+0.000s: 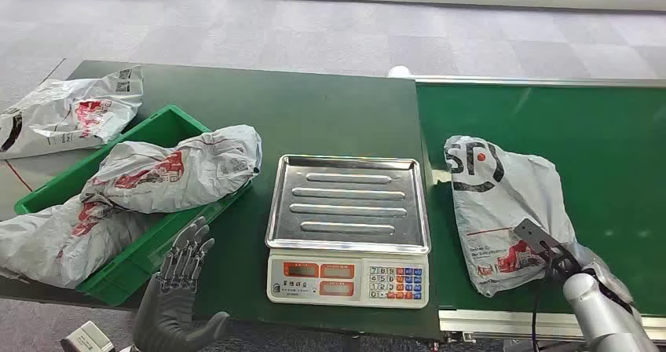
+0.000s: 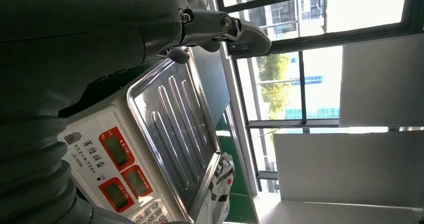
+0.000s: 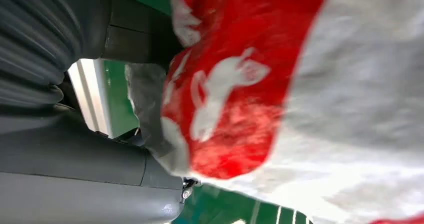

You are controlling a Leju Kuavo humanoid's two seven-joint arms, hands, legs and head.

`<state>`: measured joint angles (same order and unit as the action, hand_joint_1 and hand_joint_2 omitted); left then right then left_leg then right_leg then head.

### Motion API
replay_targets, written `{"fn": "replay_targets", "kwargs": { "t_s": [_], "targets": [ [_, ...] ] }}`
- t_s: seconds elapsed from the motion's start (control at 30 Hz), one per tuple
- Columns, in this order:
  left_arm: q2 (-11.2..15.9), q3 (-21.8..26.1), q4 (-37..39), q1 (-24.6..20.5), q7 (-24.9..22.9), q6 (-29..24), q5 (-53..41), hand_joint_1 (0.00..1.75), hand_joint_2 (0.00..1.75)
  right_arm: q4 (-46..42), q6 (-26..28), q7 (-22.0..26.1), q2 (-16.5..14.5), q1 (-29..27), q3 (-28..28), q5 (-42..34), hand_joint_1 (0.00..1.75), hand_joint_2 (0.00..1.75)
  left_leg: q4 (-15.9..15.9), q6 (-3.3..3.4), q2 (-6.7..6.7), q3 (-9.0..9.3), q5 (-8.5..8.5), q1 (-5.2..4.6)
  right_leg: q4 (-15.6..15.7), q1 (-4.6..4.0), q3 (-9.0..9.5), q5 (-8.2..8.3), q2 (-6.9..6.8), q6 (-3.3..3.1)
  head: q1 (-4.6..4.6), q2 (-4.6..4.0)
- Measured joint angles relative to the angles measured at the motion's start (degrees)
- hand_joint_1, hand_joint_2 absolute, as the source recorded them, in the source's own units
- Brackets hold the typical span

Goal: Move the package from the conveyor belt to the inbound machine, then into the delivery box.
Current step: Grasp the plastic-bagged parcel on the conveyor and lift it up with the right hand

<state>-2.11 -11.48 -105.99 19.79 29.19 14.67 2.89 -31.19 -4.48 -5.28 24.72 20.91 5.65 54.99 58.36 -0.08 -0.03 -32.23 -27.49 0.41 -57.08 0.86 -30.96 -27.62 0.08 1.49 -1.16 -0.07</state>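
Now grabbing the grey package [image 1: 506, 210] on the green belt [image 1: 612, 155] with right hand [image 1: 561, 267], left hand [image 1: 182, 277] spread wide, next lifting it onto the scale tray [image 1: 348, 203].

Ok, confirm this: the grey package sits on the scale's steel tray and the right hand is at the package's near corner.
Wrong place. In the head view the grey package lies on the green conveyor belt; the scale's steel tray is bare. The right hand is at the package's near corner.

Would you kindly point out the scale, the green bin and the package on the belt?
scale [image 1: 349, 280], head view, its keypad panel.
green bin [image 1: 154, 125], head view, its far rim.
package [image 1: 503, 203], head view, its grey middle.
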Motion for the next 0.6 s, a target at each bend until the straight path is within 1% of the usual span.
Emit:
{"fn": "replay_targets", "kwargs": {
  "t_s": [0.07,0.13,0.17,0.23,0.3,0.37,0.43,0.53,0.6],
  "targets": [
    [-0.1,0.1,-0.3,0.1,-0.2,0.2,-0.1,0.0,1.75,-0.1,1.5,0.6,-0.2,0.0,0.0,-0.9,1.75,1.75,0.0,0.0,-0.03,-0.05,0.01,-0.01,0.0,0.0,-0.03,0.0,-0.01,0.0,0.0,0.0],
    [-0.3,0.3,-0.8,0.2,-0.5,0.8,-0.5,0.0,1.75,-1.1,5.4,2.7,-0.8,-0.5,0.1,-4.3,1.75,1.75,0.0,-0.01,-0.07,-0.12,0.01,-0.01,0.0,0.0,-0.09,0.0,-0.02,0.0,0.0,0.0],
    [-0.5,0.4,-1.0,0.3,-0.6,1.1,-0.6,0.0,1.75,-2.3,7.8,4.6,-1.2,-1.0,0.4,-7.1,1.75,1.75,0.0,-0.01,-0.09,-0.15,0.02,-0.01,0.0,0.0,-0.14,0.0,-0.03,0.0,-0.01,0.0],
    [-1.0,0.8,-1.4,0.5,-0.6,1.5,-1.0,0.0,1.75,-6.7,13.5,10.0,-2.5,-2.6,1.8,-14.8,1.75,1.75,0.0,-0.02,-0.13,-0.23,0.03,-0.01,-0.1,0.01,-0.24,0.0,-0.08,-0.01,-0.01,0.0],
    [-1.6,1.0,-1.5,0.6,-0.3,1.4,-1.3,0.0,1.75,-13.2,20.6,17.1,-4.4,-4.7,4.1,-23.6,1.75,1.75,0.0,-0.04,-0.25,-0.31,0.06,-0.01,-0.1,0.0,-0.32,-0.01,-0.21,-0.02,-0.02,0.0],
    [-2.1,1.1,-1.5,0.8,0.2,0.8,-1.5,0.0,1.75,-21.9,28.9,24.9,-6.6,-7.1,6.7,-33.0,1.75,1.75,0.0,-0.06,-0.42,-0.36,0.08,0.0,-0.1,-0.01,-0.33,-0.06,-0.42,-0.07,-0.02,0.0],
    [-2.4,1.1,-1.5,0.9,0.5,0.0,-1.6,0.0,1.75,-30.8,34.8,28.9,-8.7,-9.6,8.6,-39.4,1.75,1.75,0.0,-0.07,-0.51,-0.38,0.08,0.01,-0.1,-0.02,-0.33,-0.13,-0.55,-0.14,-0.01,0.0],
    [-2.6,1.1,-1.5,1.0,0.7,-0.6,-1.6,0.0,1.75,-40.4,37.3,29.8,-10.7,-12.7,10.2,-42.1,1.75,1.75,-0.1,-0.08,-0.48,-0.41,0.06,0.0,-0.1,-0.01,-0.39,-0.17,-0.53,-0.17,-0.02,0.0],
    [-2.6,1.1,-1.5,1.0,0.8,-0.9,-1.5,0.0,1.75,-44.8,38.4,32.4,-11.6,-14.1,10.8,-45.2,1.75,1.75,-0.1,-0.08,-0.44,-0.44,0.05,-0.01,-0.1,0.0,-0.43,-0.17,-0.5,-0.17,-0.01,0.0]
  ]
}}
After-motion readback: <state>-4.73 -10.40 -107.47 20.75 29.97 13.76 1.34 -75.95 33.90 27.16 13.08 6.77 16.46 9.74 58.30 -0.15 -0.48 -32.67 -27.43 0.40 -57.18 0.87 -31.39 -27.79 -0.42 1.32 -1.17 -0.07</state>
